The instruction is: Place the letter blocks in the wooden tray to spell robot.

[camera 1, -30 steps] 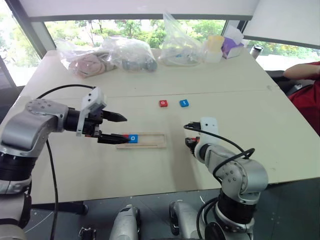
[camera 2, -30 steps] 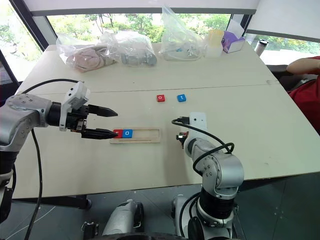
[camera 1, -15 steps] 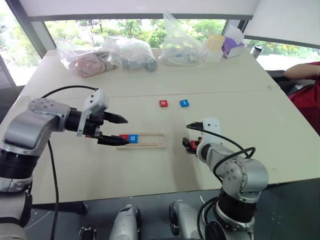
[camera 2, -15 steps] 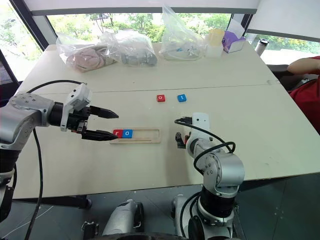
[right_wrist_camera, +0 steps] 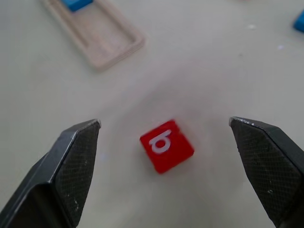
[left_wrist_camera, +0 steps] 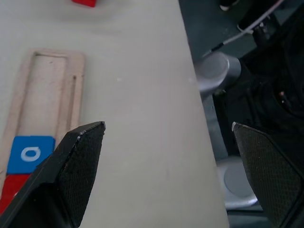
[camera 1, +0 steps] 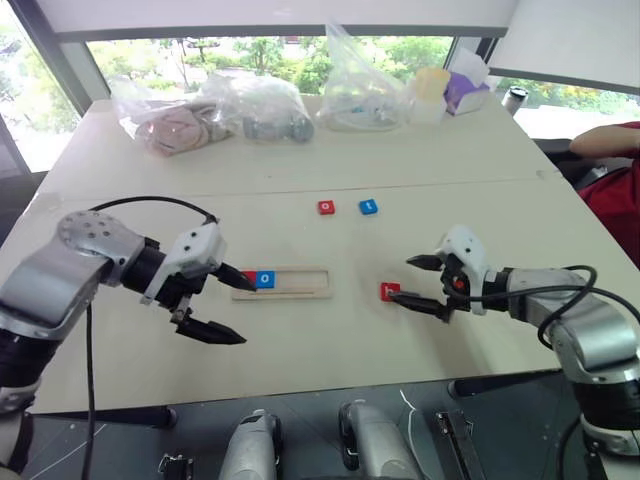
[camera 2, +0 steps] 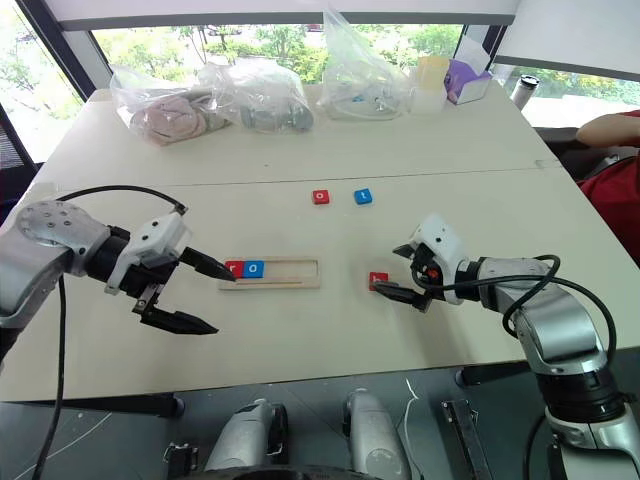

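Tray [camera 1: 283,282]: lies flat on the counter [camera 1: 300,160], near the front edge, long side running left to right.
Tiles in tray: a red tile [camera 2: 234,268] at the left end, a blue "o" tile [camera 1: 265,279] touching it on the right; rest of the tray bare.
Red "b" tile [right_wrist_camera: 166,145]: flat on the counter, right of the tray and apart from it, letter side up.
Far tiles: a red "o" tile [camera 1: 327,207] and a blue tile [camera 1: 368,206] side by side, beyond the tray, well apart from it.
Left end effector [camera 1: 228,306]: released, fingers spread wide, grasping nothing; hangs over the counter top just left of the tray, upper fingertip close to the tray's left end.
Right end effector [camera 1: 411,281]: released, fingers spread wide, grasping nothing; pointed at the red "b" tile, lower fingertip just beside it; whether it touches cannot be told.
Counter, far side: clear plastic bags [camera 1: 215,110], a yellow cup [camera 1: 431,86], a purple box [camera 1: 462,92].
Right edge: a person's arm in a red sleeve [camera 1: 612,150].
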Tool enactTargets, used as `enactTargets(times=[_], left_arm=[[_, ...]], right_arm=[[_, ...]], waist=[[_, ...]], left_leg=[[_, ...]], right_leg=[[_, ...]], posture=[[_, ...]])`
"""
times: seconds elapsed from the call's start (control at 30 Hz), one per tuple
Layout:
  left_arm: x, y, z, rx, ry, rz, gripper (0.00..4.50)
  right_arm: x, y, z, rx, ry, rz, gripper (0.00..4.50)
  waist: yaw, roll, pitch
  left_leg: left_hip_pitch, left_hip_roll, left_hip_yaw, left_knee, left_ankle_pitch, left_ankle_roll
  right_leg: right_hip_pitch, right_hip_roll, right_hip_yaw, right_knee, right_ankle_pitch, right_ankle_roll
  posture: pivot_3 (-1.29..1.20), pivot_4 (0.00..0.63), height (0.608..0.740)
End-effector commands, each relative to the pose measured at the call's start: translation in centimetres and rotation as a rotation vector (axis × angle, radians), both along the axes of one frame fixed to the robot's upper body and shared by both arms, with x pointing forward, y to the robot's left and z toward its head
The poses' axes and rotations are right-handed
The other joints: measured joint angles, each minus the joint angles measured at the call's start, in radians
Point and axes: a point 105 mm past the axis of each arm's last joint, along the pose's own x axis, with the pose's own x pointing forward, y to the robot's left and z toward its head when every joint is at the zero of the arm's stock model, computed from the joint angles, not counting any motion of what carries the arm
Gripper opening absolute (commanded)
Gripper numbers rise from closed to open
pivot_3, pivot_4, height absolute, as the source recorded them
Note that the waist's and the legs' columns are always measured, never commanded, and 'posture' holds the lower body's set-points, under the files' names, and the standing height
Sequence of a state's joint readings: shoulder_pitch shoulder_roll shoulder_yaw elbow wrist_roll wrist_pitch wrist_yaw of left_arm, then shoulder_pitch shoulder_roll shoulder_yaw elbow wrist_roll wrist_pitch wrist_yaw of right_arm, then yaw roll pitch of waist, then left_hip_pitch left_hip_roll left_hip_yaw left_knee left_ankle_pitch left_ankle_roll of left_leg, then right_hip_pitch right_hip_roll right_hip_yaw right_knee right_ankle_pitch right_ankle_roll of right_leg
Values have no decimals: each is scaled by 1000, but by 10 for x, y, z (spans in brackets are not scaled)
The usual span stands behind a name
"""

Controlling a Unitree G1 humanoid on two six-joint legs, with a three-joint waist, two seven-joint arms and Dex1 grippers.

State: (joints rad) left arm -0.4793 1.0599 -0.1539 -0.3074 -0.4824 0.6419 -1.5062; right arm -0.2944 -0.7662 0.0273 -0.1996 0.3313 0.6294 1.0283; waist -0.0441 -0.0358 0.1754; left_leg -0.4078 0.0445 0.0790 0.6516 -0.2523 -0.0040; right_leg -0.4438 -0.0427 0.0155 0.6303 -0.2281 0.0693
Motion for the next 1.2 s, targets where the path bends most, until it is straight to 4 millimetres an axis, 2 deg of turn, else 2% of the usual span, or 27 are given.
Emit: enactTargets(times=[0.03,0.17,0.43,0.53,0.7,0.8,0.87,0.93,1.0,1.13,1.2], left_arm=[[-7,-5,5,-9,-22,-14,4500],[-3,-3,2,-17,-22,48,4500],[3,5,4,-23,-34,108,4500],[5,6,3,-24,-33,119,4500],[7,10,1,-14,-33,135,4500],[11,17,-2,7,-43,162,4500],[18,28,-4,39,-66,200,4500],[26,37,3,17,-80,262,4500],[32,47,10,21,-100,312,4500],[34,83,6,152,-150,403,4500],[31,93,0,196,-160,415,4500]], right_arm=[[8,3,8,-1,-96,102,4469],[19,-5,-20,-79,-83,152,4469],[24,-5,-32,-70,-58,182,4469],[22,-4,-32,-44,-53,194,3634],[18,-2,-33,-41,-45,212,1227],[24,2,-23,-11,-68,182,1177],[28,15,-5,49,-96,176,1177],[28,47,24,153,-127,227,1177],[30,74,41,191,-145,263,1177],[39,128,49,175,-171,331,1177],[43,143,46,158,-177,355,1177]], waist=[[1,0,0],[3,0,0],[6,0,0],[6,0,0],[7,0,0],[7,0,0],[4,1,0],[-2,1,1],[-3,1,1],[0,2,1],[3,2,1]], left_leg=[[0,0,0,1,0,0],[0,1,0,4,0,0],[-1,0,0,6,0,0],[-1,0,0,7,0,0],[-1,0,0,8,0,0],[-1,0,0,8,0,0],[-1,0,0,8,0,0],[-1,2,0,8,0,0],[-1,3,0,9,0,0],[0,5,0,10,0,0],[0,5,1,9,0,0]], right_leg=[[0,0,0,0,0,0],[1,0,0,0,0,0],[2,-1,0,1,1,0],[2,-1,0,2,1,0],[2,-1,0,2,1,0],[2,-1,0,2,1,-1],[2,-1,0,2,1,-1],[1,-1,0,3,1,-1],[0,1,1,5,2,-2],[-1,3,0,7,2,-3],[-1,2,-1,6,2,-4]], posture=[[0,150,740],[0,150,740],[0,150,740],[0,150,740],[0,150,740],[0,150,740],[0,150,740],[0,150,740],[0,150,740],[0,150,740],[0,150,740]])
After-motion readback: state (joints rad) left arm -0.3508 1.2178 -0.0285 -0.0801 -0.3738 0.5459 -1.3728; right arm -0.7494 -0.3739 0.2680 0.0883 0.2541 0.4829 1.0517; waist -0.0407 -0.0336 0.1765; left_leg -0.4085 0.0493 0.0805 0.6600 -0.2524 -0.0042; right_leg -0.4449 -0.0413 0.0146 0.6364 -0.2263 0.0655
